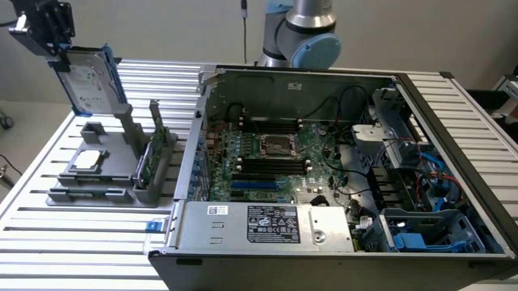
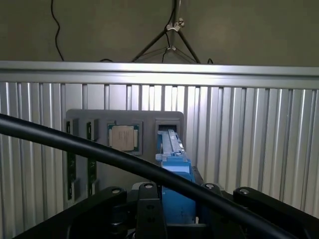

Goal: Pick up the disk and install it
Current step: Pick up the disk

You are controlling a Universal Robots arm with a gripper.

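The disk (image 1: 87, 82), a silver-grey drive with a white label and blue side rails, hangs upright at the exterior view's far left. It is just above the grey holder (image 1: 109, 182) on the slatted table. My gripper (image 1: 60, 57) is shut on its top edge. In the wrist view the disk (image 2: 174, 159) shows edge-on, blue rail toward the camera, between the black fingers (image 2: 149, 209) of my gripper (image 2: 174, 211). Beyond it lies the holder's slot (image 2: 167, 127).
An open computer case (image 1: 340, 176) takes up the exterior view's right, with the motherboard (image 1: 275, 157), power supply (image 1: 267, 227) and a blue drive bay (image 1: 421, 233). The holder carries a processor chip (image 1: 87, 159) and an upright green card (image 1: 150, 160). A black cable (image 2: 99, 152) crosses the wrist view.
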